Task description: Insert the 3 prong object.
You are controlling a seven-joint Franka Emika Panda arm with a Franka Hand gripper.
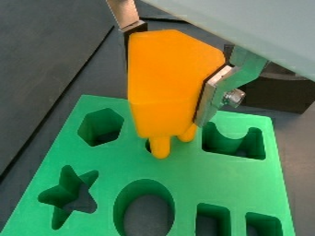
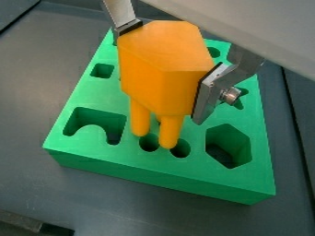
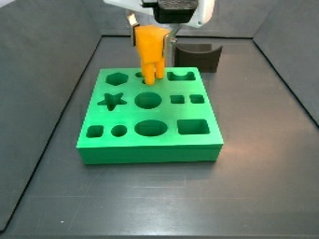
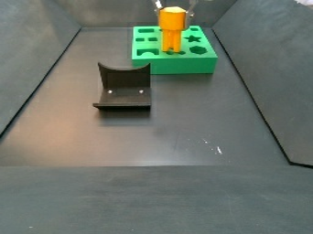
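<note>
So the gripper point(image 2: 167, 63) was parked right over the green block point(image 3: 193, 138), its flat silver fingers point(image 2: 212, 88) clamped on the wide upper body of the 3 prong object point(image 2: 157, 69), one finger on each side. The orange piece stood upright with its pegs pointing down at the block. In a wrist view the pegs point(image 2: 157, 129) looked like they were still above a row of small round holes point(image 2: 180, 148) near one edge of the block, though how far above was hard to call. A side view showed the 3 prong object point(image 3: 151, 51) over the block's far half, just behind the big round hole point(image 3: 149, 99) in the middle of the slab, with the star cutout point(image 3: 111, 101) beside that hole. In another wrist view you could see the hexagon hole point(image 1: 101, 126) next to the piece, the notched hole point(image 1: 231, 140) on its opposite side, and the big round hole farther out. The fixture point(image 4: 124, 87) sat on the dark floor point(image 4: 159, 155), well apart from the block in one side view, and showed just behind the block point(image 3: 200, 54) in the other one.
</note>
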